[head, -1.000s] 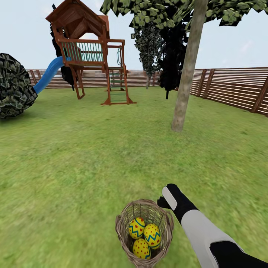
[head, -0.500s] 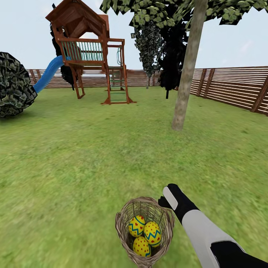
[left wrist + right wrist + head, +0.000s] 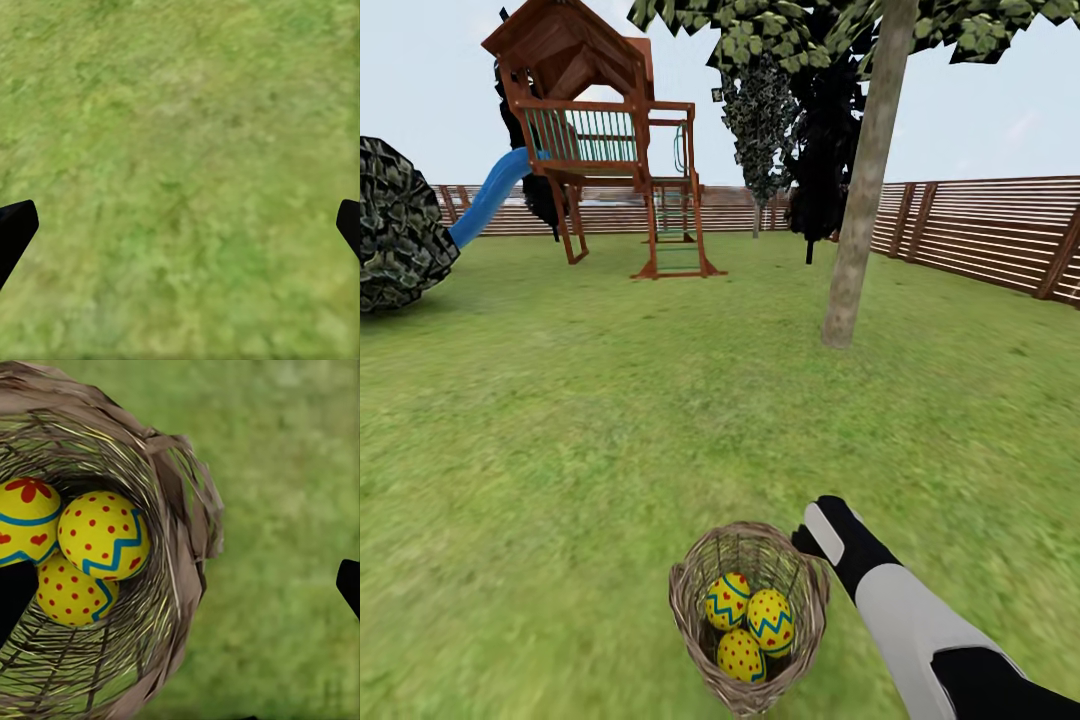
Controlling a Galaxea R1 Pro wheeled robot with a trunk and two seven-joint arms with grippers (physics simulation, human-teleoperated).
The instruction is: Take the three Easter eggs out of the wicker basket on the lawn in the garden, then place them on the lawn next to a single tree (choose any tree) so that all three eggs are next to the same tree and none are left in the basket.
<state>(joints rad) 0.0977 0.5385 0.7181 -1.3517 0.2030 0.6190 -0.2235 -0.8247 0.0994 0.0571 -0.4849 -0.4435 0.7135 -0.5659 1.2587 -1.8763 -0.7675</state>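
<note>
Grass of the lawn (image 3: 560, 450) lies all around the wicker basket (image 3: 690, 600), which stands low in the head view with the three Easter eggs (image 3: 750, 625) touching each other inside. The right gripper (image 3: 822, 535) hangs just beside the basket rim, fingers spread wide and holding nothing. The left gripper (image 3: 180, 225) is wide open over bare grass. Further away stand the tree (image 3: 860, 200), a wooden play frame (image 3: 600, 140), a round dark bush (image 3: 400, 225) and the fence (image 3: 990, 235). The tree crown is cut off above.

Three eggs (image 3: 103, 534) in wicker basket (image 3: 180, 517)
</note>
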